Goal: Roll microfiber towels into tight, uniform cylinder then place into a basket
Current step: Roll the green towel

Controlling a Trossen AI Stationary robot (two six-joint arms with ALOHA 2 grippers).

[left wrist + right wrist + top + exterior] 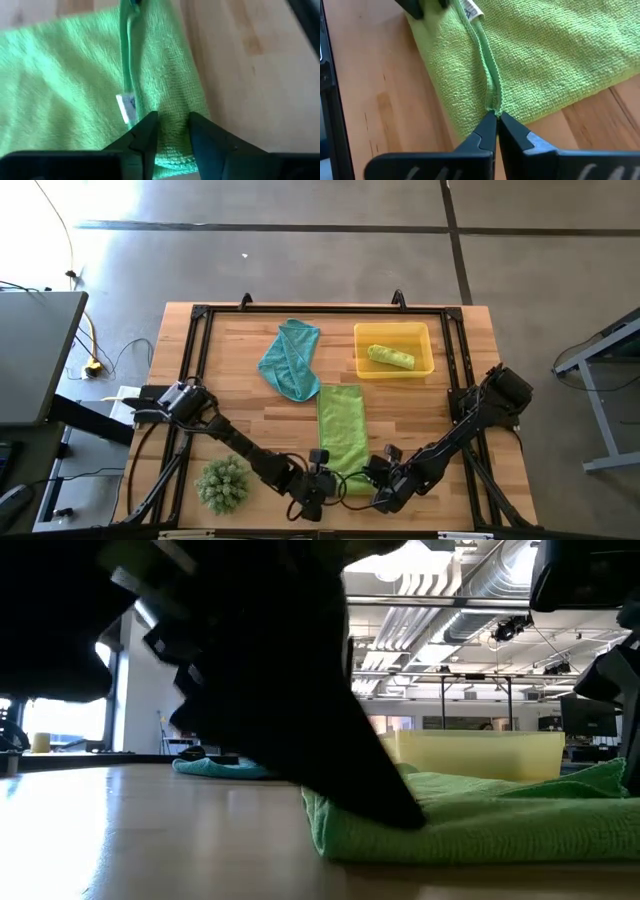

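**Both tools on the flat lime towel's near edge**

We list one lime-green towel [342,437] spread flat on the desk [240,360], lengthwise toward the basket [394,367]. Our left tool [172,131] has its fingers part-way apart astride that towel's near hem, beside the white label [127,107]. Our right tool [497,125] is pinched together on the towel's raised seam. In the basket lies one rolled lime-green towel [390,357]. A teal towel [290,358] lies crumpled left of the basket. A spiky green plant [222,483] sits at the near-left corner.
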